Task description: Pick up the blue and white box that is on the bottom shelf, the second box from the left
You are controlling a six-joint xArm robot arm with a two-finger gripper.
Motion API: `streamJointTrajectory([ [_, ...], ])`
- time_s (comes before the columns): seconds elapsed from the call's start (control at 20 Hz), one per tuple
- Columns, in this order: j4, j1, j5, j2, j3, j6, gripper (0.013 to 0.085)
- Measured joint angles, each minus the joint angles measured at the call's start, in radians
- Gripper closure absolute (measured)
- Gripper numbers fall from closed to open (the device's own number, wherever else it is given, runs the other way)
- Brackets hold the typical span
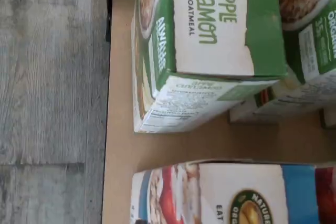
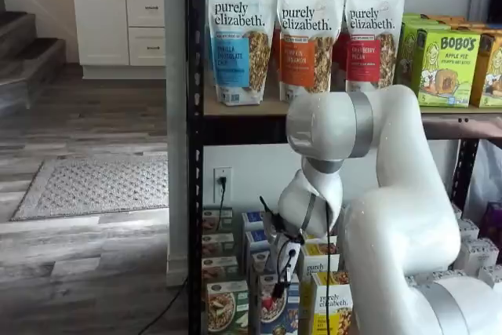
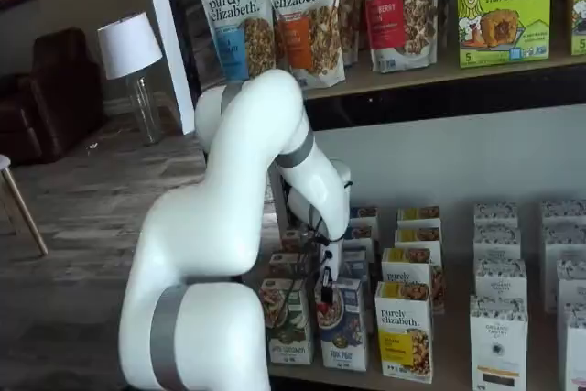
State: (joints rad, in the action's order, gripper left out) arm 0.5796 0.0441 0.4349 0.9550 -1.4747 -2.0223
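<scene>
The end effector (image 3: 327, 292) is lowered around the blue and white box (image 3: 342, 325), fully spread and empty, ready to close on it. That box stands front-row on the bottom shelf (image 3: 458, 374), beside the green-and-white carton (image 3: 287, 320).

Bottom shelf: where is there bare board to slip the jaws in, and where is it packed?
In the wrist view, bare bottom shelf board runs along the floor-side edge, and a strip separates the green-and-white carton from the next box. In a shelf view, the blue and white box stands crowded between neighbouring cartons.
</scene>
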Motion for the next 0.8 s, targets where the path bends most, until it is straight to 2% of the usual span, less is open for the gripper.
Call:
streamJointTrajectory([
  [0.6,-0.085,-0.007,0.014,0.030,-0.033,0.068,0.0130],
  [0.8,-0.129,-0.007,0.024,0.039,-0.042,0.105,0.0130],
])
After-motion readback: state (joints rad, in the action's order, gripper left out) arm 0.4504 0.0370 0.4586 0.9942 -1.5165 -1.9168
